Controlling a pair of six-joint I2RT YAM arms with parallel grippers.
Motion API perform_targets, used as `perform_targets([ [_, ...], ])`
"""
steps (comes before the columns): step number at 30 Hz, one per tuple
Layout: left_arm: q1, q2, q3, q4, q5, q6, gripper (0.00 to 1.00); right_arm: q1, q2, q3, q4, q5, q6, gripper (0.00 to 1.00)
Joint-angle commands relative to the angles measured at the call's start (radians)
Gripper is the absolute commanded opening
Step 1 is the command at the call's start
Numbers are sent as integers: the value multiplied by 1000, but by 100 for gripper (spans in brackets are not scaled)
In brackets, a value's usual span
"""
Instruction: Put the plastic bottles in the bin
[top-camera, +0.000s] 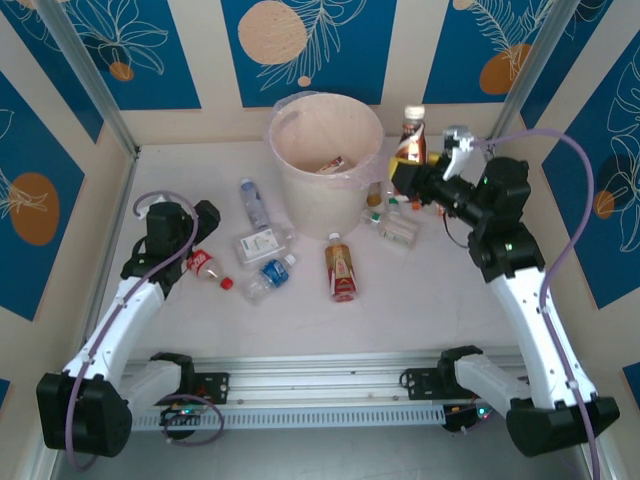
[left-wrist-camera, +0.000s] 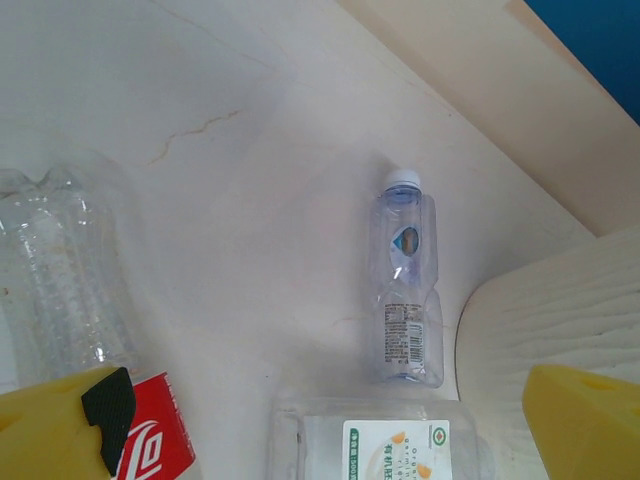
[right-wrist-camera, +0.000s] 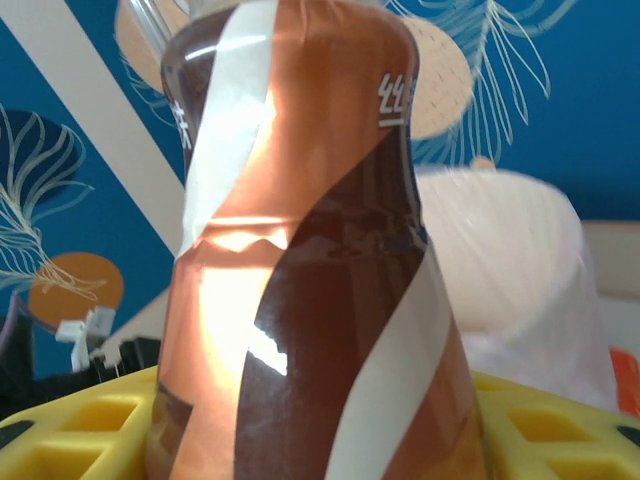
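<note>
Since my right pincer (top-camera: 412, 178) is clamped on the upright brown-labelled bottle (top-camera: 410, 140) near the worktop's (top-camera: 430, 295) far edge, with the bin (top-camera: 320, 195) just beside it toward the left edge, I judge that arm nearer, my left pincer (top-camera: 198, 224) hanging wide apart.

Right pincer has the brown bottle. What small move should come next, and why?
Probably swing the right pincer left until the brown bottle is above the bin, then release. The bottle is gripped upright but stands to the right of the bin's rim, not yet over the opening.
</note>
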Motion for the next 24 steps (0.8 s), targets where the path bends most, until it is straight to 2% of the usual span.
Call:
perform_targets([
  [1, 23, -37, -21, 18, 17, -17, 100, 21, 120, 91, 63, -37, 11, 41],
  [9, 44, -50, -49, -1, 30, -14, 100, 131, 445, 386, -35, 111, -101, 42],
  [14, 62, -59, -59, -7, 28, -9, 100, 205, 649, 614, -208, 302, -194, 42],
  [19, 77, -71, -68, -16, 33, -4, 100, 260, 827, 810, -361, 437, -238, 45],
  [24, 90, -96, -82, -26, 27, 1, 100, 293, 977, 967, -494, 655, -269, 46],
])
